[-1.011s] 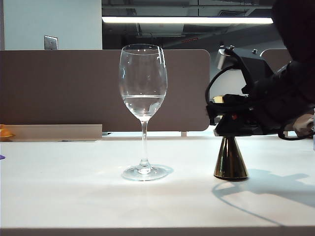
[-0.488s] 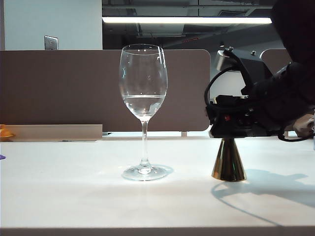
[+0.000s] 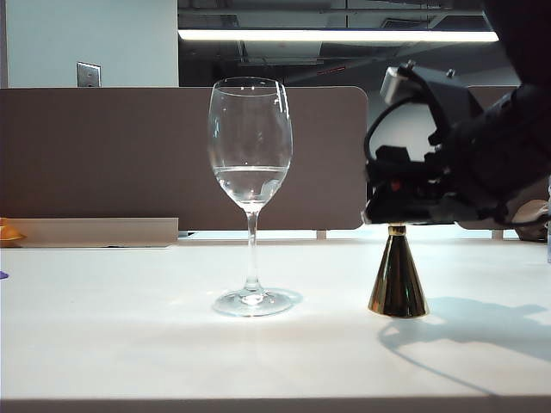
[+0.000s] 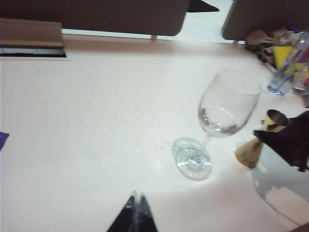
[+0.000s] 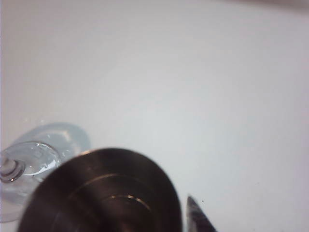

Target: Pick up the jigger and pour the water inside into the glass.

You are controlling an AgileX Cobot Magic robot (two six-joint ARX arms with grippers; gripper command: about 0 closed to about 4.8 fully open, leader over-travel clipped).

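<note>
The glass [image 3: 250, 172] stands upright in the middle of the white table [image 3: 129, 353], with a little water [image 3: 250, 182] in the bottom of its bowl. To its right the gold jigger [image 3: 398, 280] stands on the table. My right gripper [image 3: 398, 209] hovers around the jigger's upper cone, open. The right wrist view looks down into the jigger's cup [image 5: 106, 193], and one fingertip [image 5: 195, 217] stands apart from its rim. My left gripper [image 4: 136, 202] is shut and empty, well short of the glass [image 4: 227, 104], and it does not show in the exterior view.
A brown partition [image 3: 103, 155] and a beige ledge [image 3: 95, 231] close off the table's far edge. A plastic bottle among clutter [image 4: 285, 67] sits at the far right behind the jigger. A small purple scrap [image 4: 2, 140] lies at the left edge.
My right gripper has opened off the jigger and risen slightly, so the jigger's narrow waist now shows under it. The jigger stays standing, and the glass has not moved.
</note>
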